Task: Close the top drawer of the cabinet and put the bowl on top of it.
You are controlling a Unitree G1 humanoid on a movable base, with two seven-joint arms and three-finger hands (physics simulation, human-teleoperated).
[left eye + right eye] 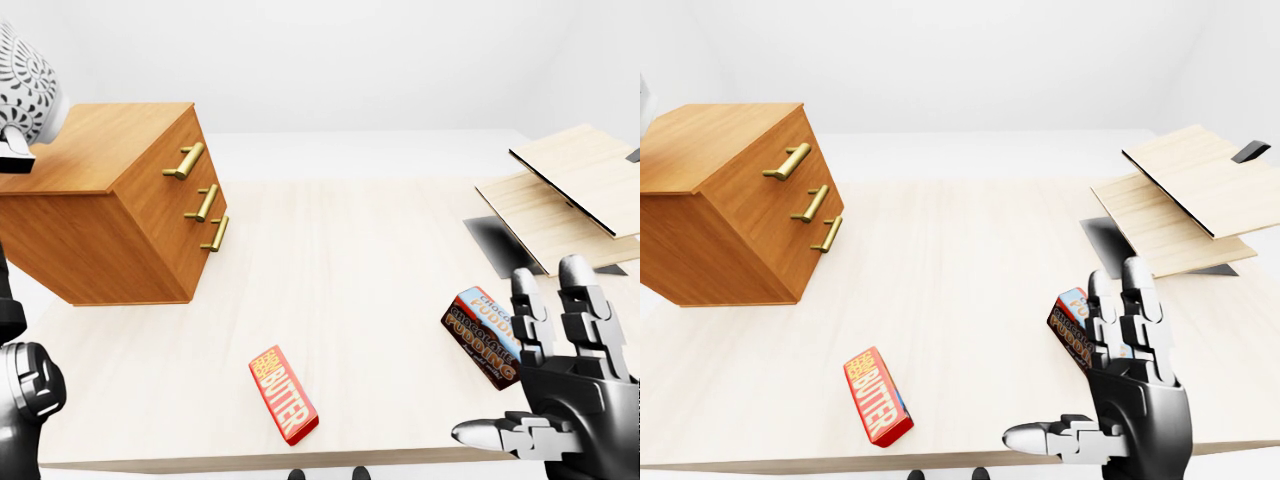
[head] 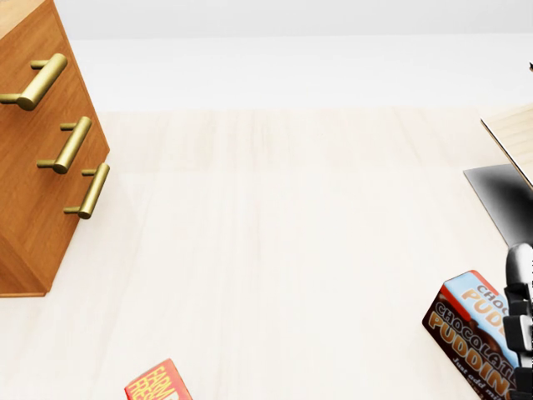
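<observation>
The wooden cabinet [image 1: 110,220] stands at the left of the table, its three brass-handled drawer fronts turned right. The top drawer [image 1: 184,160] lies flush with the other two. A white bowl with a black pattern [image 1: 22,80] hangs over the cabinet's top-left corner, cut off by the left-eye view's edge. A pale finger-like piece [image 1: 14,152] shows beneath the bowl; the rest of my left hand is hidden. My left arm [image 1: 22,400] rises along the left edge. My right hand [image 1: 1070,355] is open at the lower right, fingers spread and empty, over a pudding box.
A chocolate pudding box [image 1: 480,335] lies partly behind my right fingers. A red butter box [image 1: 284,395] rests near the table's bottom edge [image 1: 250,462]. Stacked light wooden boards [image 1: 570,190] on a dark stand fill the upper right.
</observation>
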